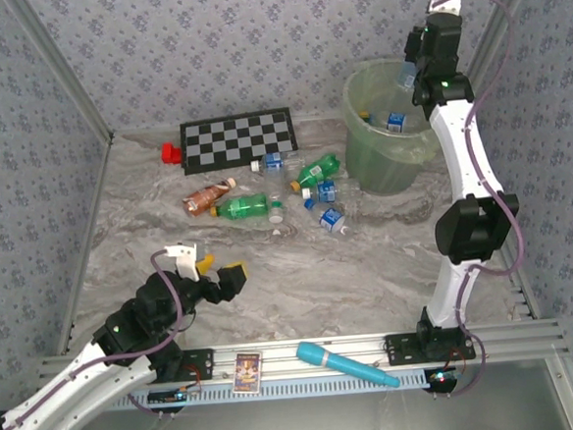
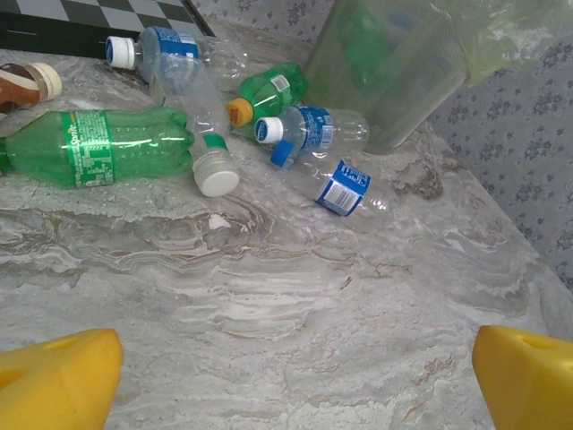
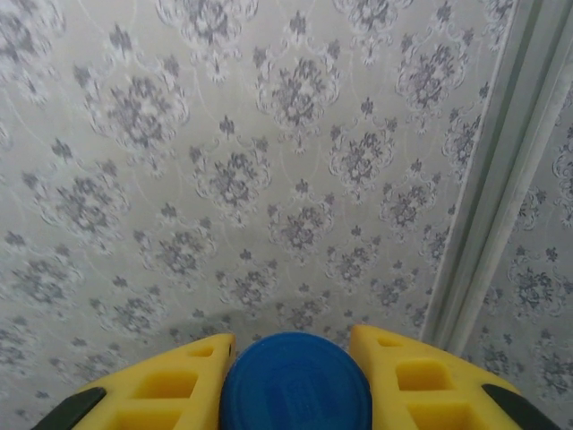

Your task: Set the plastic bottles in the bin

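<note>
Left fingers [image 2: 54, 381] spread wide, holding nothing, well above bare desk [image 2: 269, 305] at near left. Ahead of them I see plastic bottles [image 1: 332, 220] scattered loose mid-desk: brown one [image 1: 209, 196] leftmost, long green one [image 1: 244, 207] just beside it, then clear blue-labelled ones and second green one [image 1: 318, 168] toward right. Bin [image 1: 386, 164] stands at far right, just past cluster, with blue-labelled bottle [image 1: 395, 121] lying inside. Right fingers [image 3: 421, 376] raised above bin's far rim, clamped narrow on blue-capped bottle [image 3: 294, 381], cap wedged between both fingers, facing wall.
</note>
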You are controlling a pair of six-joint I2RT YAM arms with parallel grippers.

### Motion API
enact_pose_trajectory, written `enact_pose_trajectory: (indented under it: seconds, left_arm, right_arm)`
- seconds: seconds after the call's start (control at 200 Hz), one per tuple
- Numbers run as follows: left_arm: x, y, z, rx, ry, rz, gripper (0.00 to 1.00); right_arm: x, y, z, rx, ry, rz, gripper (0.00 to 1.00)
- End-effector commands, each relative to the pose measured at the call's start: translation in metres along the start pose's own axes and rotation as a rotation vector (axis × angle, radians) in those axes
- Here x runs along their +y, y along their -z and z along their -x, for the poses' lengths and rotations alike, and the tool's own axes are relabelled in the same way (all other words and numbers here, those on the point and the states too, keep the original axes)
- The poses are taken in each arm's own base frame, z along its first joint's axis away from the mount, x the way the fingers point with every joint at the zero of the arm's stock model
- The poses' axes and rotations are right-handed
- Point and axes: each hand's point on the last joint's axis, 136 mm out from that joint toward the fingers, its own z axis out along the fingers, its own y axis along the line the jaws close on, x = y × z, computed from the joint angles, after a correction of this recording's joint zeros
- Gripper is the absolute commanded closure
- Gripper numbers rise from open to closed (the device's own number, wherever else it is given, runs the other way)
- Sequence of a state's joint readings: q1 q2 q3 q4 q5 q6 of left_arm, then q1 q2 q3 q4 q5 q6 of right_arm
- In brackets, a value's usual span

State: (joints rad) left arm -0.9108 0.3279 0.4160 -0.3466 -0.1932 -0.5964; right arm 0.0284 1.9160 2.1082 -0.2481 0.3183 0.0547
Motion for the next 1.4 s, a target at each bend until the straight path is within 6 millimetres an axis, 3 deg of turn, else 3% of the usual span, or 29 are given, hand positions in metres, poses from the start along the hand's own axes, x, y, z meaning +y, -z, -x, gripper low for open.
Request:
enact_pose_trajectory:
  seconds: [0.0,0.075,0.13,0.16,0.19,0.205,0.455,0.685,1.02,1.184,1.394]
  left_arm:
    - [0.002,0.004,0.005,-0.011,0.004,0.016,0.00]
    - [0.002,0.005,0.006,-0.011,0.000,0.019,0.00]
    - [0.002,0.005,0.006,-0.014,-0.001,0.018,0.00]
    - [0.001,0.005,0.007,-0.015,-0.002,0.017,0.00]
    - [0.001,0.005,0.006,-0.014,-0.003,0.016,0.00]
    - [0.001,0.005,0.007,-0.015,-0.002,0.017,0.00]
    - [0.000,0.002,0.005,-0.013,0.005,0.010,0.00]
    - [0.003,0.005,-0.001,0.008,0.018,0.010,0.00]
    - [0.010,0.013,-0.006,-0.010,0.035,0.012,0.00]
    - [0.013,0.011,-0.008,-0.009,0.035,0.024,0.00]
    - [0.018,0.004,-0.011,-0.002,0.043,0.054,0.00]
  right_arm:
    - [-0.012,-0.006,-0.010,0.047,0.076,-0.054,0.71]
    - [-0.015,-0.008,-0.015,0.058,0.082,-0.063,0.64]
    - [-0.014,-0.008,-0.017,0.067,0.090,-0.061,0.43]
    - [-0.014,-0.007,-0.018,0.070,0.092,-0.063,0.26]
    - [-0.013,-0.005,-0.017,0.071,0.092,-0.063,0.03]
    - [-0.013,-0.004,-0.016,0.071,0.090,-0.062,0.00]
    - [0.014,0.020,-0.001,0.043,0.096,0.003,0.00]
    - [0.038,0.033,-0.009,0.060,0.088,0.058,0.01]
    - [0.036,0.038,-0.028,0.131,0.091,0.028,0.01]
    - [0.057,0.062,-0.037,0.136,0.017,0.093,0.00]
    - [0.098,0.113,-0.050,0.093,-0.055,0.227,0.00]
